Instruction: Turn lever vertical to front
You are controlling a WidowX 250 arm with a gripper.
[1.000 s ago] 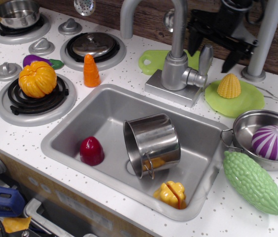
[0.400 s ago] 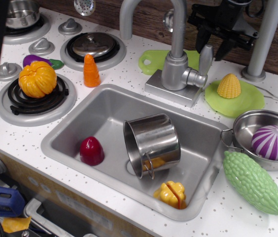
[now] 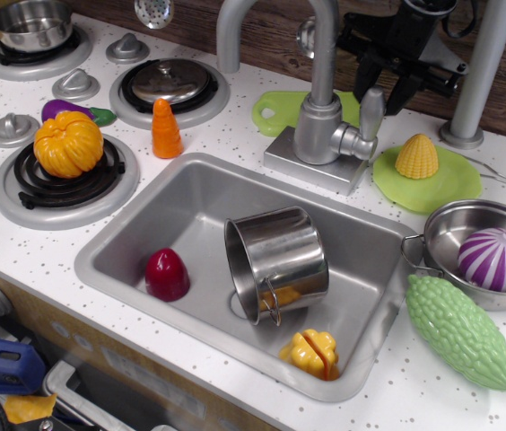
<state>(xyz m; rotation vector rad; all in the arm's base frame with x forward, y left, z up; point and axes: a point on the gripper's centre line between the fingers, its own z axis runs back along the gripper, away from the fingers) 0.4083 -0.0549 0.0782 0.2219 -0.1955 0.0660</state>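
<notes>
The lever [image 3: 371,113] is a small silver-grey paddle on a round stub at the right side of the faucet's body [image 3: 318,130]. It stands about upright, tip pointing up. My black gripper [image 3: 383,83] hangs just above and behind the lever's tip, against the wooden back wall. It is open and holds nothing, with one finger [image 3: 361,74] left of the tip and the other finger [image 3: 405,92] to its right. I cannot tell whether either finger touches the lever.
The sink [image 3: 145,235] holds a tipped steel pot [image 3: 275,259], a red toy [image 3: 166,274] and a yellow toy [image 3: 311,352]. Corn [image 3: 416,155] lies on a green plate right of the faucet. A grey post [image 3: 477,76] stands at the back right. A stove with a pumpkin [image 3: 68,144] is at the left.
My gripper has risen a little and drawn in toward the lever's tip. The lever has moved a little.
</notes>
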